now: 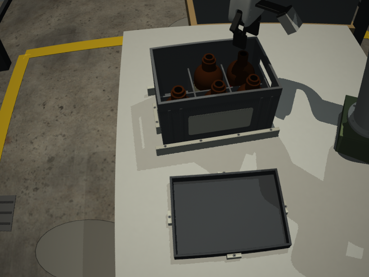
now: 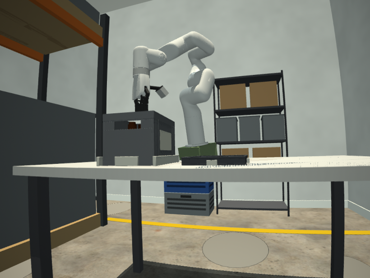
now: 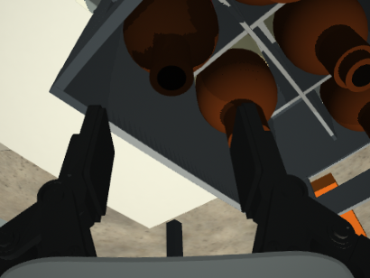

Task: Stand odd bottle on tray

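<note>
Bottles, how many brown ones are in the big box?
5, all in the crate: back middle, back right, front left, front middle, front right. The back left cell looks empty.

Five bottles point(image 1: 208, 71), one crate point(image 1: 219, 114), one tray point(image 1: 173, 214)

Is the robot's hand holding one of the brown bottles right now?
No, nothing is held. The gripper hangs open above the crate, its jaws apart with only air between them.

Pale worktop point(image 1: 313, 74) | dark crate point(image 1: 220, 116) near far edge, inside pale rails point(image 1: 217, 142) | shallow dark tray point(image 1: 176, 214) toward near edge | green arm base point(image 1: 343, 140) at right edge
</note>
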Robot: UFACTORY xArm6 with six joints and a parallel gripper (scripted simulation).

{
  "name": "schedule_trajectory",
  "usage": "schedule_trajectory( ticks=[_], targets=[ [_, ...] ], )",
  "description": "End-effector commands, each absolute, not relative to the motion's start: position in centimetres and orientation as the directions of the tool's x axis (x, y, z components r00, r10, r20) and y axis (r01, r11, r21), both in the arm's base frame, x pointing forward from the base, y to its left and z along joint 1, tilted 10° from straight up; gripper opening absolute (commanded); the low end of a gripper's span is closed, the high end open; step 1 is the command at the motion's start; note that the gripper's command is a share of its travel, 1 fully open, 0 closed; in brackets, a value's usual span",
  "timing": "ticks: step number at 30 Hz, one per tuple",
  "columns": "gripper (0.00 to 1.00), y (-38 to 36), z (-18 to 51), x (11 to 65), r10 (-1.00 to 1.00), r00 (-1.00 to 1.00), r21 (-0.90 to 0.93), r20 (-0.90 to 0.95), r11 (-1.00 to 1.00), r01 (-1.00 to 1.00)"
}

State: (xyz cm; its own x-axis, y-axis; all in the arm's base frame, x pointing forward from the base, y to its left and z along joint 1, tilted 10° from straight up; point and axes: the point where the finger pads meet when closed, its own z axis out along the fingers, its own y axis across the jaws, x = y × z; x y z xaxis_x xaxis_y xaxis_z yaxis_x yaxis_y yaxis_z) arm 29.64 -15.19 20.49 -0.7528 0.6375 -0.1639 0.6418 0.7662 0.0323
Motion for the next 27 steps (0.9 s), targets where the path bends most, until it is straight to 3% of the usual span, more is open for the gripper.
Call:
schedule_trajectory(
  ticks=[1,27],
  targets=[
    [0.65,-15.3,19.9,29.8,0.637,-0.752,0.033,-0.168,0.766,0.642],
    [0.65,-15.5,18.1,30.1,0.637,-0.752,0.033,-0.168,0.766,0.642]
  ],
)
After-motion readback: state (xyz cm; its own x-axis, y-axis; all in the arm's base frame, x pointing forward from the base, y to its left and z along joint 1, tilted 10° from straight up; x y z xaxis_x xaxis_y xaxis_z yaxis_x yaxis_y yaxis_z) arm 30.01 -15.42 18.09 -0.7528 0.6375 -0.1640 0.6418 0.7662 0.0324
